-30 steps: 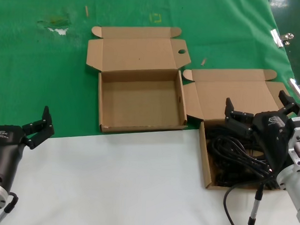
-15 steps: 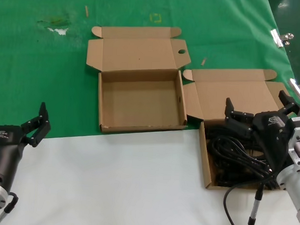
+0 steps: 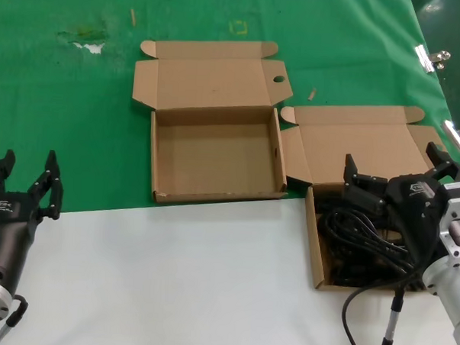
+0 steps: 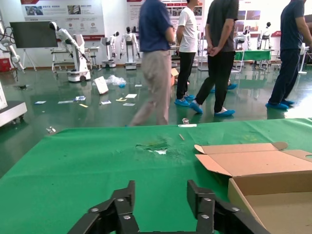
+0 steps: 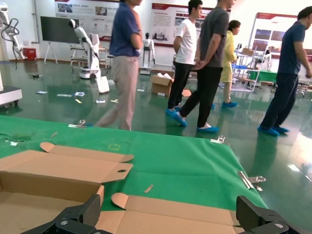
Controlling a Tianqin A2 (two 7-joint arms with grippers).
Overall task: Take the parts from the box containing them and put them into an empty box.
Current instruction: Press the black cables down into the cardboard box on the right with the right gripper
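Observation:
The empty box (image 3: 215, 153) lies open in the middle on the green cloth, its lid folded back with a tiny dark speck. The box with the parts (image 3: 314, 245) lies to its right, lid back. Black coiled power cords (image 3: 357, 239) fill it. My right gripper (image 3: 394, 163) is open and hovers over that box's back edge, above the cords. In the right wrist view this gripper (image 5: 170, 214) spans the plain lid (image 5: 195, 222). My left gripper (image 3: 28, 167) is half closed and empty at the far left, over the cloth's front edge. It also shows in the left wrist view (image 4: 161, 195), with the empty box (image 4: 273, 195) beside it.
The white table top (image 3: 172, 277) fills the front and the green cloth (image 3: 64, 119) the back. Metal clips (image 3: 430, 57) hold the cloth's right edge. A torn patch (image 3: 87, 40) lies at the back left. A cable (image 3: 392, 317) hangs from my right arm.
My left gripper has partly closed, but has barely moved. My right gripper has barely moved.

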